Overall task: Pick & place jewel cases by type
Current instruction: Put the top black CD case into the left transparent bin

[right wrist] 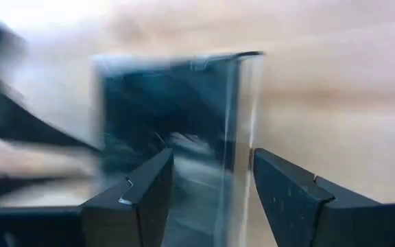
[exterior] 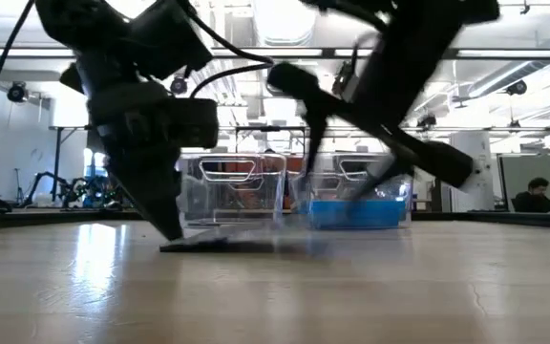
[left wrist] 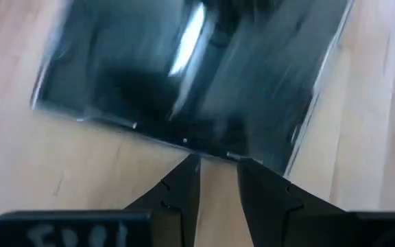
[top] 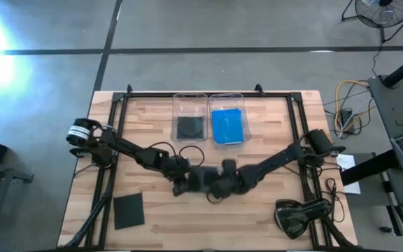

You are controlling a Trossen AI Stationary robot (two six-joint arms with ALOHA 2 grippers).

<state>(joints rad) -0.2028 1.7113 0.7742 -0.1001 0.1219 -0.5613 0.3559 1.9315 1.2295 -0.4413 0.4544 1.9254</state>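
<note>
Two clear bins (top: 208, 98) are seen at the table's (top: 271, 217) far side, one holding a dark case (top: 190, 127), one blue cases (top: 227, 126). Mid-table, a dark case (left wrist: 184, 68) is met by both grippers: left (left wrist: 218, 175) narrowly parted at its edge, right (right wrist: 211, 175) spread astride it. Another case (top: 128, 210) lies near-left.

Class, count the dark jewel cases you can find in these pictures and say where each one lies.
3: one dark case in the left clear bin, one on the table's near-left corner, one lying between the two end effectors at mid-table. More may be stacked unseen.
</note>
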